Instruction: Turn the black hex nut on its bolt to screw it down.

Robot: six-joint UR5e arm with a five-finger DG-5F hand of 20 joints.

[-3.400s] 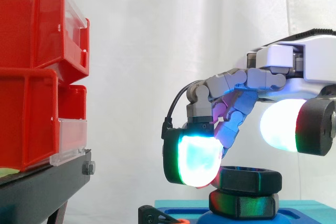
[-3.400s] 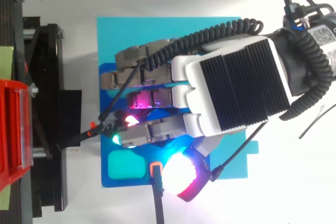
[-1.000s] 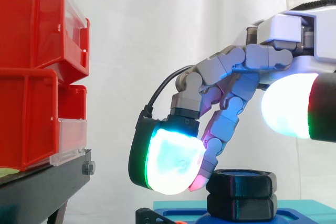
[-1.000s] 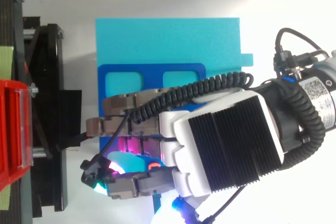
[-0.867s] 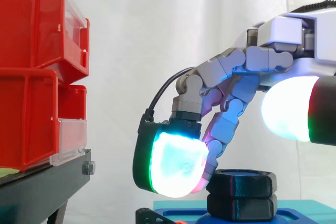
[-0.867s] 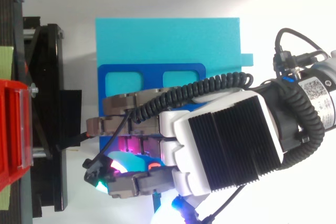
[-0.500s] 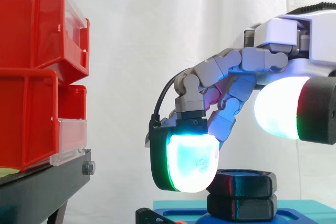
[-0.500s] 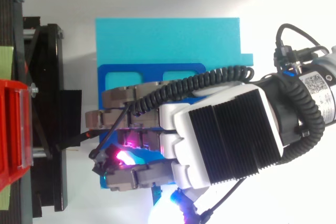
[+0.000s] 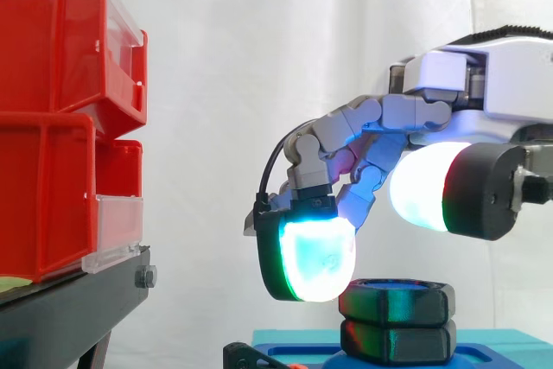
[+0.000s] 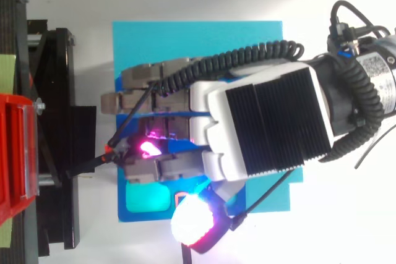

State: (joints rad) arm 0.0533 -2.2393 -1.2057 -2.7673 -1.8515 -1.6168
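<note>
Black hex nut [image 9: 396,302]: two stacked, hand [image 9: 484,84] above.

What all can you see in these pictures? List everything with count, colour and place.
black hex nut: one, black, on top of the stack under the hand
lower hex piece: one, black, directly beneath the nut
blue plate: one, blue, under the stack
foam mat: one, cyan, under the plate
red bins: two, red with clear fronts, stacked at left
black stand: one, black, beneath the bins
white curtain: one, white, behind
arm: one, entering from the right
hand: one, grey and white, above the nut
</note>
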